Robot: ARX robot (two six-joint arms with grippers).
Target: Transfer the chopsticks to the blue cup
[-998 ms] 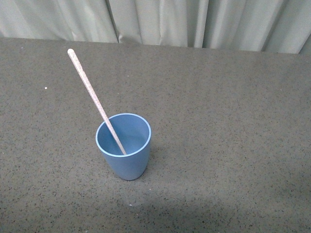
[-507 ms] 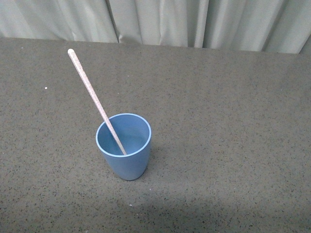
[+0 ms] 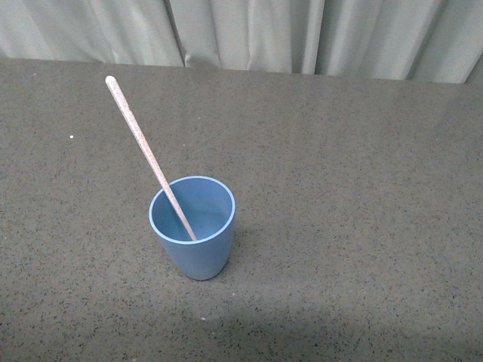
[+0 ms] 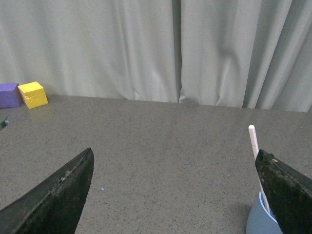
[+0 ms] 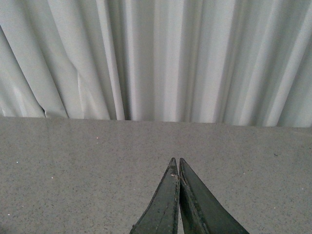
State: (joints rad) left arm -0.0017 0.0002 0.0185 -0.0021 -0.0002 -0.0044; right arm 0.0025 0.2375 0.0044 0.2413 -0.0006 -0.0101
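The light blue cup (image 3: 193,226) stands upright on the grey table, a little left of the middle in the front view. One pale beige chopstick (image 3: 147,154) stands in it, its lower end inside the cup and its top leaning to the far left over the rim. In the left wrist view the cup (image 4: 258,222) and the chopstick (image 4: 253,141) show beside one finger of my left gripper (image 4: 175,163), which is open and empty. My right gripper (image 5: 176,163) is shut on nothing, above bare table. Neither gripper shows in the front view.
A pale curtain (image 3: 249,34) hangs along the table's far edge. A yellow block (image 4: 33,94) and a purple block (image 4: 9,94) sit by the curtain in the left wrist view. The grey speckled table (image 3: 362,211) stretches around the cup.
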